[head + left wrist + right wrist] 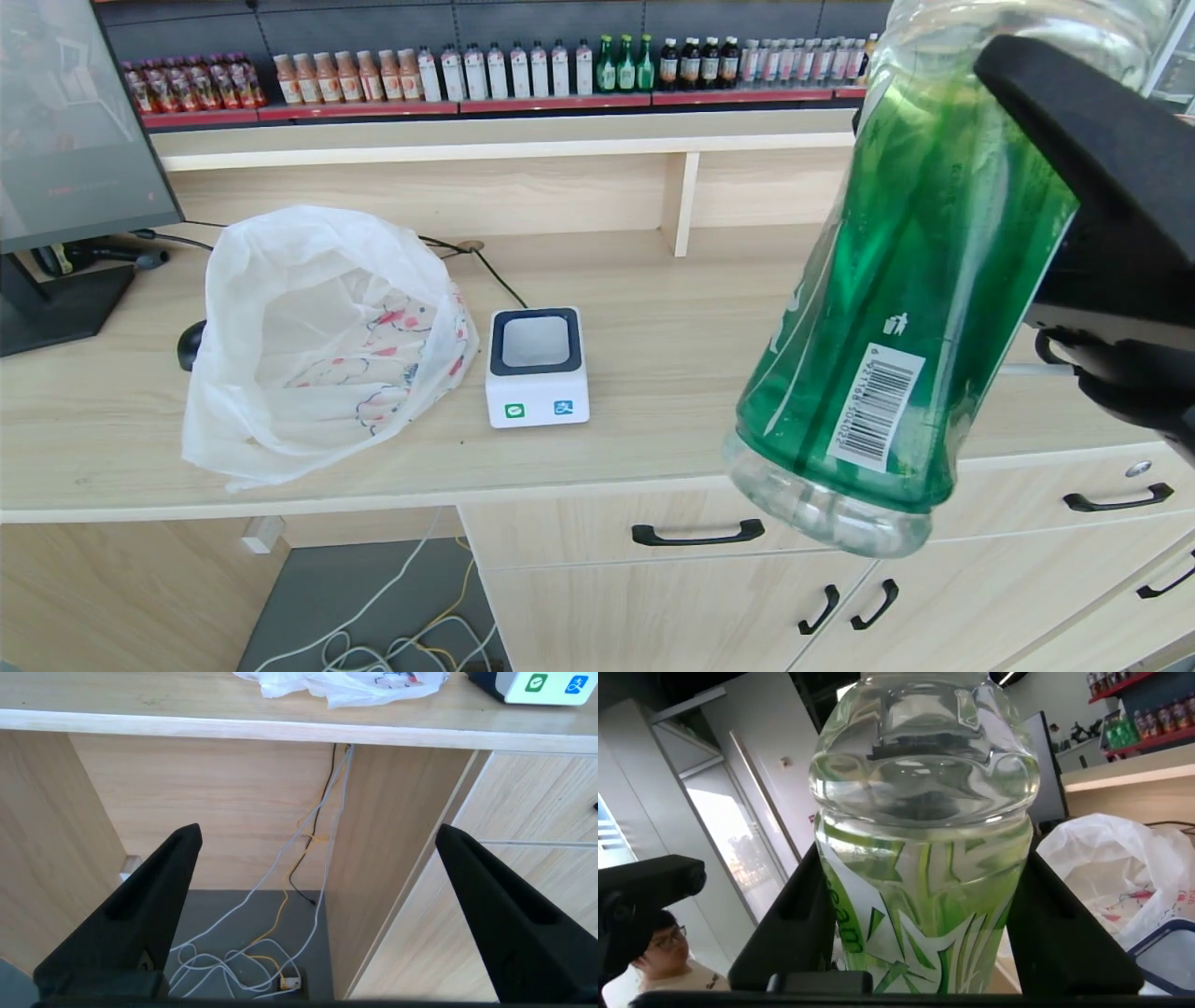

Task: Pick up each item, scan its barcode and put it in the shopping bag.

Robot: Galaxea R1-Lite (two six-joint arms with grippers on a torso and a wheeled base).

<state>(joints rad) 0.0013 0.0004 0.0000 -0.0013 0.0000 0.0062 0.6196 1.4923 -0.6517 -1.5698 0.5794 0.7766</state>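
My right gripper is shut on a clear bottle with a green label, held high and close at the right, tilted with its base toward the counter edge and its barcode facing me. The same bottle sits between the right gripper's fingers in the right wrist view. A white scanner box stands mid-counter. Left of it lies the open white shopping bag with something printed inside. My left gripper is held open in front of the counter, higher than its top, holding nothing.
A monitor on a stand occupies the counter's far left, with a dark mouse beside the bag. Shelves of bottles line the back wall. Drawers with black handles are below; cables hang under the counter.
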